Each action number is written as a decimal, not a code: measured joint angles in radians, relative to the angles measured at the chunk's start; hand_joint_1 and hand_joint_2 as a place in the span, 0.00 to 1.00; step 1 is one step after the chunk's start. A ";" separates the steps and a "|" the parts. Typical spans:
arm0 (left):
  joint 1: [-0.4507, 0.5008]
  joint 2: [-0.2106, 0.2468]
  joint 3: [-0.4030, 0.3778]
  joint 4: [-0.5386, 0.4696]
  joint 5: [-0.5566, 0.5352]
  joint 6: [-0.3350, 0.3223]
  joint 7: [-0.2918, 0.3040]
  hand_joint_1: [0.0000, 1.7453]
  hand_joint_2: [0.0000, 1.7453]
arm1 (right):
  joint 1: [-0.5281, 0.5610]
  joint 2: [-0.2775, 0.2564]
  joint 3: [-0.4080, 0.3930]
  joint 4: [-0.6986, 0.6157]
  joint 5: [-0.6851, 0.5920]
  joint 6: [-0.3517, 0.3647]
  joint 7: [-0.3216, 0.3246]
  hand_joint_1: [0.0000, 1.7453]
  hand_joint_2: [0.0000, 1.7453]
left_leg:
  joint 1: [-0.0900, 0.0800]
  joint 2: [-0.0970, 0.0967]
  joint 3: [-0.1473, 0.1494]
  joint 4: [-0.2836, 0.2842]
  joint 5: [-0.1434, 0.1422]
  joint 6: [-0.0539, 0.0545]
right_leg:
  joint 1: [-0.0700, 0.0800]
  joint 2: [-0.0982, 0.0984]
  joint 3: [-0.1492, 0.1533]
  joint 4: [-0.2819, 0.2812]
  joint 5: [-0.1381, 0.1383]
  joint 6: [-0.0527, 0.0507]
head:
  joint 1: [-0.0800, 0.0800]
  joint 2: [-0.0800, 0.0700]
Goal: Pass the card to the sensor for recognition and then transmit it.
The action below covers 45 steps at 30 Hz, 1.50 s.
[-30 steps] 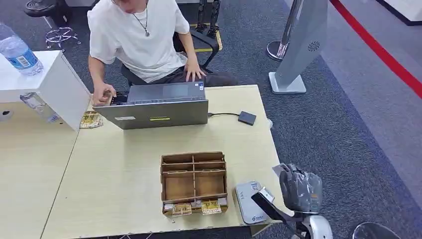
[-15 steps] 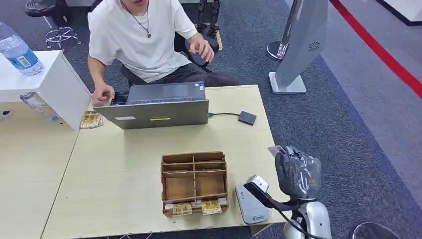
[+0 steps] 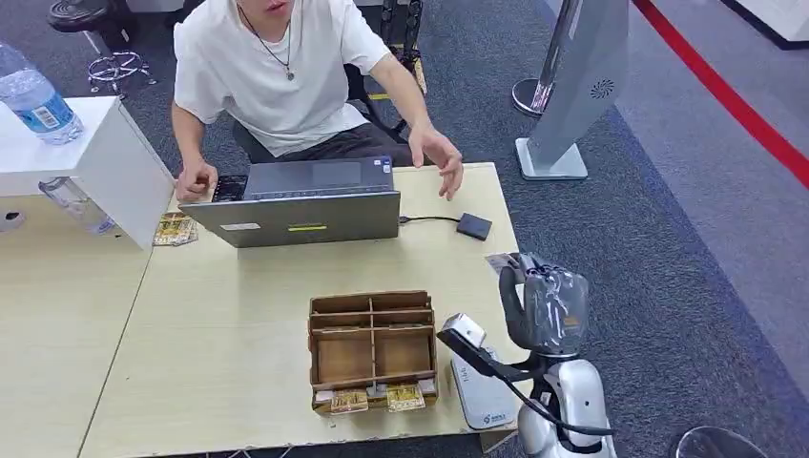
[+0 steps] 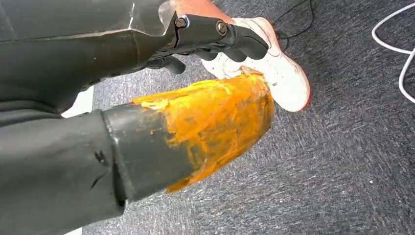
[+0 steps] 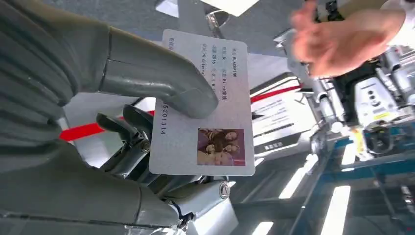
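Observation:
My right hand is raised over the table's right edge, above and beyond the white card reader. It pinches a pale ID card with a small photo between thumb and fingers; the card's edge sticks out toward the person. The seated person's outstretched hand hovers over the table's far right corner, apart from the card, and appears blurred as a hand in the right wrist view. My left hand, its thumb wrapped in orange, hangs over the carpet and holds nothing.
A cardboard divider box with cards in its front slot stands beside the reader. A laptop and a small black device on a cable lie farther back. A grey stand is on the carpet to the right.
My right hand has risen and moved left and forward with the card, from beside the table to over its edge. The person's hand left his lap and stretched out toward the card.

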 joint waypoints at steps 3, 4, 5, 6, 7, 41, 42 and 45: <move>0.000 0.000 0.000 0.000 0.000 0.000 0.000 0.00 0.00 | -0.001 0.000 0.000 0.000 0.000 0.000 0.000 1.00 1.00 | 0.000 0.000 0.000 0.000 0.000 0.000 | 0.000 0.000 0.000 0.000 0.000 0.000 | 0.000 0.000; 0.000 0.000 0.000 0.000 0.000 0.000 0.000 0.00 0.00 | -0.002 0.000 0.002 0.001 0.001 0.000 0.001 1.00 1.00 | 0.000 0.000 0.000 0.000 0.000 0.000 | 0.000 0.000 0.000 0.000 0.000 0.000 | 0.000 0.000; 0.000 0.000 0.000 0.000 -0.002 -0.003 0.000 0.00 0.00 | -0.016 -0.003 0.017 0.009 0.006 0.001 0.013 1.00 1.00 | 0.000 0.000 0.000 0.000 0.000 0.000 | 0.000 0.000 0.000 0.000 0.000 0.000 | 0.000 0.000; -0.001 0.000 0.000 0.000 -0.003 -0.003 0.000 0.00 0.00 | -0.022 -0.004 0.023 0.012 0.008 0.001 0.017 1.00 1.00 | 0.000 0.000 0.000 0.000 0.000 0.000 | 0.000 0.001 0.000 0.000 0.000 0.000 | 0.000 0.000; -0.002 0.000 0.000 0.000 -0.004 -0.004 0.000 0.00 0.00 | -0.047 -0.007 0.054 0.026 0.014 0.001 0.039 1.00 1.00 | 0.000 0.000 0.000 0.000 0.000 0.000 | 0.000 0.001 0.000 0.000 0.000 0.000 | 0.000 0.000; -0.002 0.000 0.000 0.000 0.003 -0.008 -0.003 0.00 0.00 | -0.091 -0.127 0.303 0.156 -0.389 0.031 0.028 0.00 1.00 | 0.000 0.000 0.000 0.000 0.000 0.000 | 0.000 0.001 -0.001 0.000 0.000 0.000 | 0.000 0.000; -0.002 0.000 0.000 0.000 0.003 -0.008 -0.004 0.00 0.00 | -0.083 -0.138 0.316 0.145 -0.399 0.037 0.021 0.00 1.00 | 0.000 0.000 0.000 0.000 0.000 0.000 | 0.000 0.001 -0.001 0.000 0.000 0.000 | 0.000 0.000; -0.002 0.000 0.000 0.000 0.003 -0.008 -0.006 0.00 0.00 | -0.059 -0.167 0.351 0.107 -0.451 0.069 -0.010 0.00 1.00 | 0.000 0.000 0.000 0.000 0.000 0.000 | 0.000 0.001 -0.001 0.000 0.000 0.000 | 0.000 0.000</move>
